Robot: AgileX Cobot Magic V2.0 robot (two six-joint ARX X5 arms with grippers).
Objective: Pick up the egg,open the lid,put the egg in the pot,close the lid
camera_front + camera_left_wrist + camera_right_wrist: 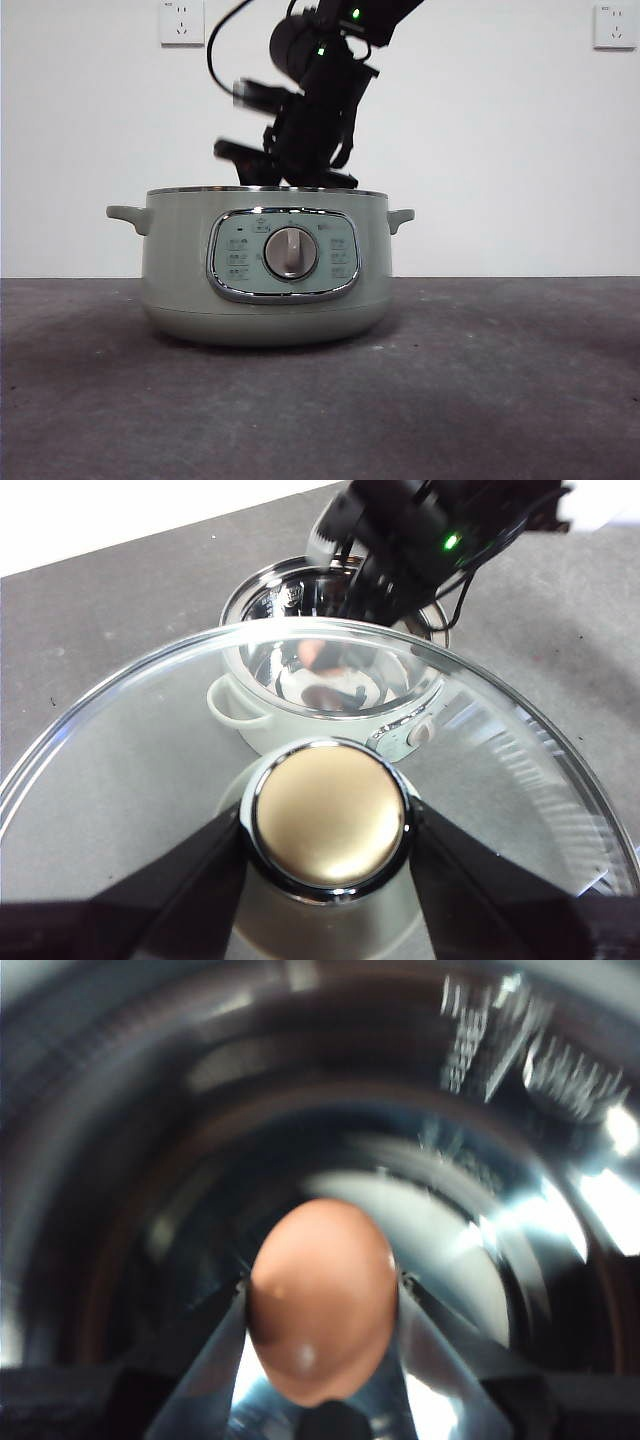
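Centrally on the dark grey bench (520, 400) stands the sage-green pot (180, 270), uncovered, its control panel and grey dial (290, 252) facing the front camera and a small handle projecting at each side.

Right hand (322, 1305): its two black jaws are closed against opposite sides of the brown-orange egg (322, 1300). In the right wrist view the egg is seen against the shiny, blurred metal inner wall of the pot (480, 1090), so the egg hangs within or just above the pot's mouth; contact with the bottom cannot be judged. In the front view this arm descends from the upper edge, dark and bulky, with its hand (300, 180) meeting the chrome rim of the pot. The left wrist view shows the same arm (420, 540) reaching into the open pot (300, 715).

Left hand (328, 825): its jaws grip the round knob (328, 820), which appears golden under the light, on the domed glass lid (150, 740). The lid is held in the air, apart from the pot, and the pot is visible through the glass.

Two white wall sockets (182, 22) lie on the wall behind.
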